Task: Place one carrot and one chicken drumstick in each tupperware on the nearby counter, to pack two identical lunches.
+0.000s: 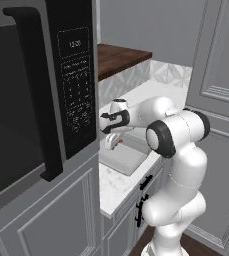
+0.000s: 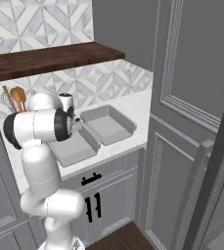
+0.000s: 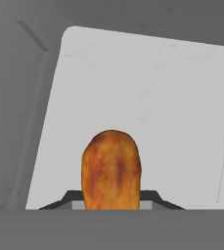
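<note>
Near tupperware (image 2: 74,149) at left, under the arm; far tupperware (image 2: 108,124) to its right, both on the counter (image 2: 140,110). Gripper (image 3: 111,201) above the near one, jaws clamped on the chicken drumstick (image 3: 111,168), apparently for setting down there.

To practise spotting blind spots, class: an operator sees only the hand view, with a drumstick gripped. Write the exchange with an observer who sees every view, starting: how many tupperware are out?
Observer: Two tupperware, side by side on the white counter.
Operator: Which one is the hand over?
Observer: The hand with the drumstick hangs over the one nearer the wooden spoons.
Operator: Anything overhead?
Observer: A dark wooden shelf runs above the counter's back.
</note>
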Robot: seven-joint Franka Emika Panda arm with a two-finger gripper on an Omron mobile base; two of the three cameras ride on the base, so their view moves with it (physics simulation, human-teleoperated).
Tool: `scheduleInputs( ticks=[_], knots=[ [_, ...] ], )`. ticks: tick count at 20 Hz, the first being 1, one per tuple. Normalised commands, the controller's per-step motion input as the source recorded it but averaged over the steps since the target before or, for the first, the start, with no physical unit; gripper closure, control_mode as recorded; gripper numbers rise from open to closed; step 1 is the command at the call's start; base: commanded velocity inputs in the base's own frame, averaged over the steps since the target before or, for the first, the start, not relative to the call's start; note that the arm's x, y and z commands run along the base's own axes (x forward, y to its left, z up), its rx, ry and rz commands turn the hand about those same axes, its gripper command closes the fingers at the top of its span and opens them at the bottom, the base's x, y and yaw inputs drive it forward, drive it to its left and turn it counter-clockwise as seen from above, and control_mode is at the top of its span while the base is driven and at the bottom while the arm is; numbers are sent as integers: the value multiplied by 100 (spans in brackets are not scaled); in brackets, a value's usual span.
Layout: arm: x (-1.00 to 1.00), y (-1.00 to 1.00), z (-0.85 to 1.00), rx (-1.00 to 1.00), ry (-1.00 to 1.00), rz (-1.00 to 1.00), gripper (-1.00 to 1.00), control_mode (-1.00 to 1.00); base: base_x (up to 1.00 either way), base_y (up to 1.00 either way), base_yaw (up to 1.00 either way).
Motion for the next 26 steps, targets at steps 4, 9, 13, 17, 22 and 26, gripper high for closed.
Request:
scheduleInputs(
  ticks=[4, 9, 13, 17, 22, 26],
  knots=[
    [-18, 25, -13, 0, 0, 9, 100, -100, 0, 0, 0],
    [-5, 3, -17, 0, 0, 5, 100, -100, 0, 0, 0],
    [-1, 0, 0, 0, 0, 2, 100, -100, 0, 0, 0],
    [0, 0, 0, 0, 0, 0, -100, -100, 0, 0, 0],
    [-2, 0, 0, 0, 0, 0, -100, -100, 0, 0, 0],
    [-1, -1, 2, 0, 0, -2, -100, -100, 0, 0, 0]
  ],
)
